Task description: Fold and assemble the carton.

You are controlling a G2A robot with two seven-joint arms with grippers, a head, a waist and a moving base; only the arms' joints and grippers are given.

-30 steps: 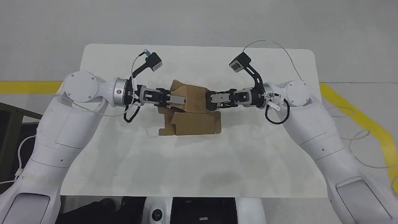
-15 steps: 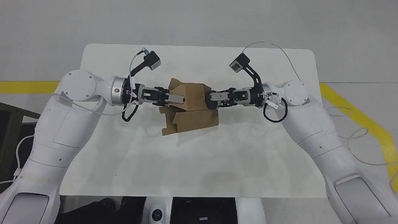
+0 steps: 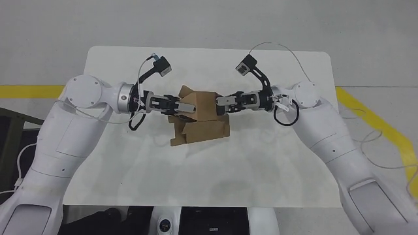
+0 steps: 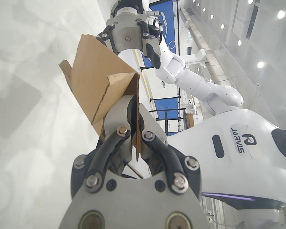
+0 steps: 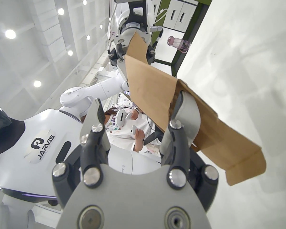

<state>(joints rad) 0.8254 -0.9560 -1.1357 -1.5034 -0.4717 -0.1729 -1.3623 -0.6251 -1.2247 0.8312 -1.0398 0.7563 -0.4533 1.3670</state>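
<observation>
Both arms have closed in a little over the last second. The right hand has pushed inward, and the carton now looks narrower and sits slightly nearer the robot.

The white table [image 3: 294, 163] shows bare surface on every side of the carton. The widest stretch runs toward the near edge, with a shorter one toward the far edge. Broad strips lie under each arm out to the side edges.

The brown carton [image 3: 206, 114] [image 4: 97, 82] [image 5: 152, 89] is half formed and sits between the two hands over the middle of the table. One panel corner sticks up on its far left side. A stepped flap [image 3: 177, 136] juts out toward the near left. In the right wrist view a long panel with a folded lip reaches out over the table. I cannot tell whether the carton's lowest edge touches the surface.

The left hand [image 3: 185, 106] [image 4: 133, 104] comes in from the carton's left side. It is clamped on the raw edge of a panel, which is pinched between its fingers beside a scored fold line.

The right hand [image 3: 221, 102] [image 5: 138, 98] meets the carton's right side with its fingers spread wide. One finger [image 5: 188, 113] lies against the cardboard at a fold, and the other stands apart from it.
</observation>
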